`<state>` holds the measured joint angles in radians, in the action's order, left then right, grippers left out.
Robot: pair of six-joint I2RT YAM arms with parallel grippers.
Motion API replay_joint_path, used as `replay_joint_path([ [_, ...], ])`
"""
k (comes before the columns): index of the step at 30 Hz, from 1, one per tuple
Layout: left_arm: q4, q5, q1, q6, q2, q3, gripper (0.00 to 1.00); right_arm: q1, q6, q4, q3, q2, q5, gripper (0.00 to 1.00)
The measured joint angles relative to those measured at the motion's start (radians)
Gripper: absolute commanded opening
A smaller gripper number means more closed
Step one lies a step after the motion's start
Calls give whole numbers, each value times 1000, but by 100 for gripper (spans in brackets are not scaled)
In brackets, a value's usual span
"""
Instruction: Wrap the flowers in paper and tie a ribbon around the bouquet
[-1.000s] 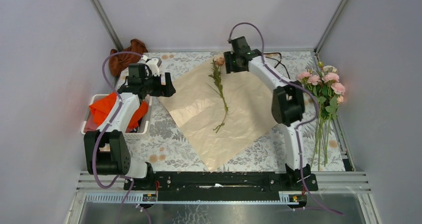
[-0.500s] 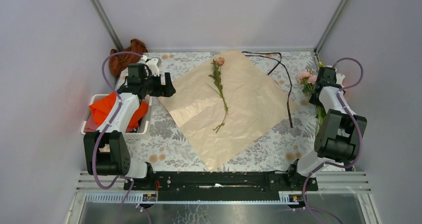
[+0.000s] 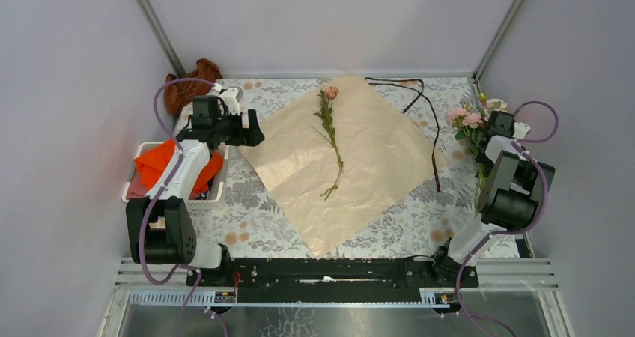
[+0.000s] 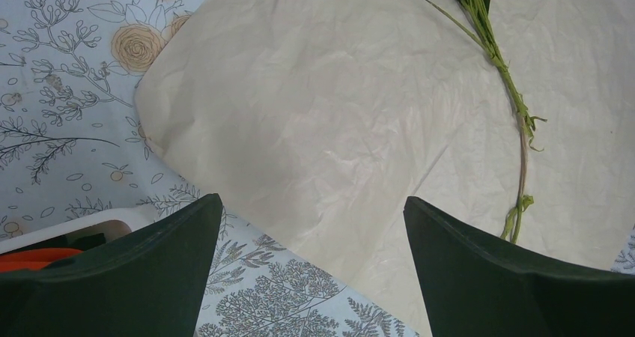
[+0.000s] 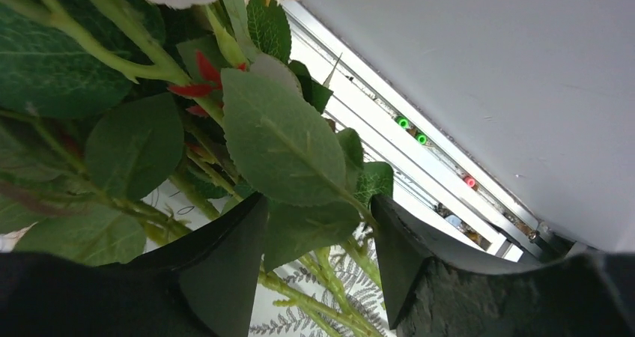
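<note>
The peach-orange paper [image 3: 352,165] lies flat like a diamond mid-table, with one pink-tipped stem [image 3: 329,135] resting on it. More flowers [image 3: 470,120], pink blooms with green leaves, lie at the right edge. My right gripper [image 3: 490,133] is down among them. In the right wrist view its jaws [image 5: 318,198] stand apart, with leaves [image 5: 284,142] and green stems [image 5: 329,284] between them. The dark ribbon [image 3: 434,142] trails along the paper's right side. My left gripper [image 3: 251,136] hovers open over the paper's left corner [image 4: 187,90], holding nothing [image 4: 312,198]. The lone stem [image 4: 517,127] shows at the right of its view.
A white bin [image 3: 129,187] with bright orange cloth sits under the left arm. A brown cloth [image 3: 191,86] lies in the back left corner. Grey walls close in on three sides. A metal rail [image 5: 419,150] runs right beside the flowers.
The right arm has swung from the back of the paper over to the flowers at the right edge, uncovering the ribbon. The left arm has not moved.
</note>
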<state>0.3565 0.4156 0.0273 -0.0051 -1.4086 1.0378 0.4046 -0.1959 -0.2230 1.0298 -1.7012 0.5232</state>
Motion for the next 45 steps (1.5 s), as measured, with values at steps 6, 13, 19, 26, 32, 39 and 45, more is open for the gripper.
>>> replay_joint_path([
  [6,3,0,0,0,0,0,99,3,14,2,26,-68,11,37],
  [13,3,0,0,0,0,0,99,3,49,4,38,-31,63,8],
  [19,3,0,0,0,0,0,99,-2,95,8,38,187,88,1],
  [26,3,1,0,0,0,0,99,-105,224,8,148,354,200,0],
  [32,3,3,0,0,3,0,99,-412,243,-15,271,480,5,0],
  [39,5,6,0,15,11,-2,99,-686,-50,190,250,434,-459,0],
  [45,4,6,2,25,11,-2,99,-872,-220,249,440,-66,-615,0],
])
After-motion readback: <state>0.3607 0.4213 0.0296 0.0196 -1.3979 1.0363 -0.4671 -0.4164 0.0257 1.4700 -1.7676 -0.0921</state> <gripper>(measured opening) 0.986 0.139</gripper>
